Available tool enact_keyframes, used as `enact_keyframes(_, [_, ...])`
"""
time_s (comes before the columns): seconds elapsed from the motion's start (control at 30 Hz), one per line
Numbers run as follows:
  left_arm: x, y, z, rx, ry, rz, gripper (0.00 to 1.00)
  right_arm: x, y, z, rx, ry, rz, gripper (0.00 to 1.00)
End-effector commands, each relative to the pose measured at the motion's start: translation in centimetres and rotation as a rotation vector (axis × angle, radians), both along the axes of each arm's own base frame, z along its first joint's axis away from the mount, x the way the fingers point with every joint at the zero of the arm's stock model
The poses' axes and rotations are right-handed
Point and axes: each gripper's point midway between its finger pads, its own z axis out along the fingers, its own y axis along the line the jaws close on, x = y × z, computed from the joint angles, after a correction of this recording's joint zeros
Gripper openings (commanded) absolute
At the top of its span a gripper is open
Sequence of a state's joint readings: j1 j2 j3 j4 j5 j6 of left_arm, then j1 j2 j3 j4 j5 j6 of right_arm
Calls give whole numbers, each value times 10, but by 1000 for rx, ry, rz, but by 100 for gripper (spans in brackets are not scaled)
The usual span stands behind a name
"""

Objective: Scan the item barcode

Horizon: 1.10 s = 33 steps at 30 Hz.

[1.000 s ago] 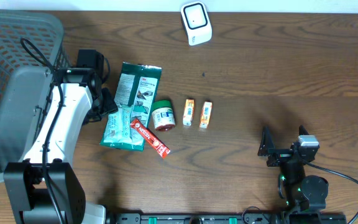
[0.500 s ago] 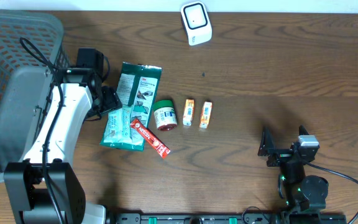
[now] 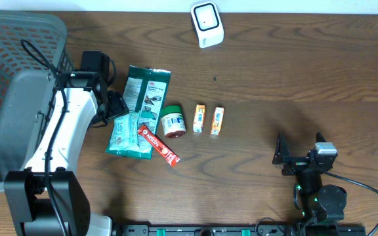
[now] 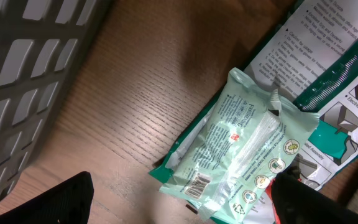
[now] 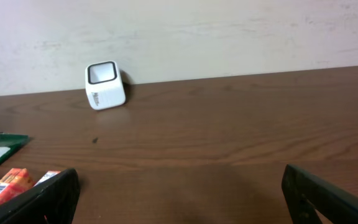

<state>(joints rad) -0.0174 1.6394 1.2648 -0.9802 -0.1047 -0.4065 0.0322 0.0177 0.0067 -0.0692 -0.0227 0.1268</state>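
The grey mesh basket (image 3: 5, 39) stands far left of the green-lidded jar (image 3: 172, 122). The left arm (image 3: 58, 144) covers only the basket's right edge, and nothing shows inside. The pale green pouch (image 4: 241, 155) lies just left of the jar, its barcode (image 4: 196, 185) facing up but too small to read. The left gripper (image 4: 179, 198) hovers over the pouch's side away from the jar, jaws spread wide, holding nothing. A red stick (image 3: 158, 144) lies across the pouch's edge nearest the jar. The pouch overlaps a large green packet (image 3: 146, 88), hiding the packet's lower part. Two orange boxes (image 3: 199, 118) sit just right of the jar. The white scanner (image 3: 207, 23) is well beyond the jar, at the tabletop's far edge. The right gripper (image 5: 179, 198), far right of the jar, gapes fully and is empty.
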Motion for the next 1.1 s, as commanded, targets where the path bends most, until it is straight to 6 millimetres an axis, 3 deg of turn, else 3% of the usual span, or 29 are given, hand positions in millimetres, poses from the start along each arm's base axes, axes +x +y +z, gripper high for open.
enact_keyframes(0.0, [3, 4, 11, 12, -34, 5, 92, 0, -1, -1, 13, 1, -9, 99])
enact_keyframes(1.07, [3, 4, 11, 12, -35, 5, 92, 1, 1, -10, 12, 43, -1, 99])
